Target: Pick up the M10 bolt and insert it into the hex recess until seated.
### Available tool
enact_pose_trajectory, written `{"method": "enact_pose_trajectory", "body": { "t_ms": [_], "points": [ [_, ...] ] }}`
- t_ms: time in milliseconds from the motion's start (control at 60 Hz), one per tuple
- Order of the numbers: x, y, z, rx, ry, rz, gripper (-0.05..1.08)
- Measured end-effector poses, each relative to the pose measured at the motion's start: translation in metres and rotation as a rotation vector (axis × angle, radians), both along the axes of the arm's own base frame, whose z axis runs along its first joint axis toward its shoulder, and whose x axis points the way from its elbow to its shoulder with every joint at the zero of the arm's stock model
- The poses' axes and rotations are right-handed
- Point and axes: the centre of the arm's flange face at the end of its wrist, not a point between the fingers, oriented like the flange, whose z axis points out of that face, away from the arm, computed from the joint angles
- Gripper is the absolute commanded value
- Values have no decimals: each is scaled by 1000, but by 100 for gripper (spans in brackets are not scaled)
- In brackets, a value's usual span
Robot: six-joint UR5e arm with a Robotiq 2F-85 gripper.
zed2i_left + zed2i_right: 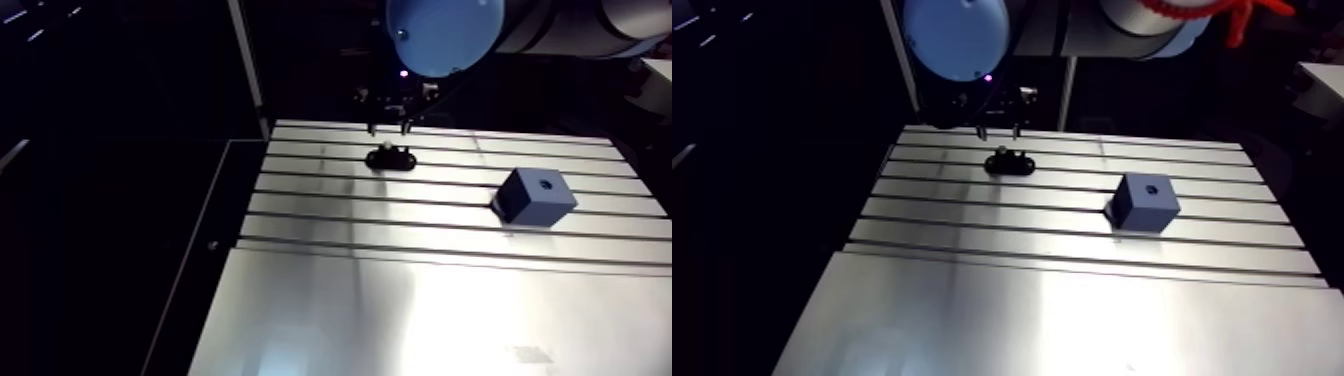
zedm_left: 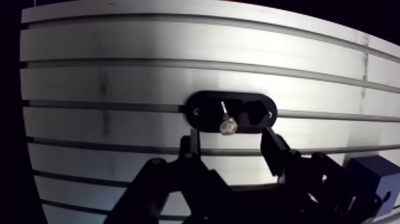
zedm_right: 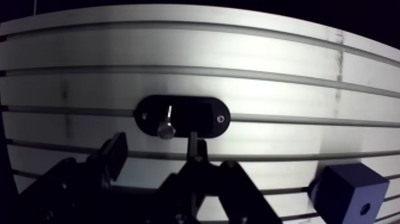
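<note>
Our gripper (image 2: 231, 143) hangs with fingers apart, holding nothing; just ahead, the M10 bolt (image 2: 226, 118) rests on a black oval holder (image 2: 205, 111); we judge it stiff, smooth, slippery steel, best pinched across the shank near its head.

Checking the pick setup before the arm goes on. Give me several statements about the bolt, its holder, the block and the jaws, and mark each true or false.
1. The bolt sits on the black oval holder. True.
2. The jaws are shut on the bolt. False: they are open and hold nothing, with the bolt just ahead of them.
3. The blue block rests on top of the holder. False: it stands apart from it on the slotted table.
4. The blue block has a hole in its top face. True.
</note>
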Motion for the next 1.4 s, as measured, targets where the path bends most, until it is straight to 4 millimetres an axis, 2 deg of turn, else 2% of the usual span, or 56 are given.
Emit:
{"method": "enact_pose_trajectory", "body": {
  "t_ms": [950, 1400],
  "points": [
    [3, 4, -9, -15, 25, 10, 38],
    [1, 8, -22, -13, 12, 16, 38]
  ]
}}
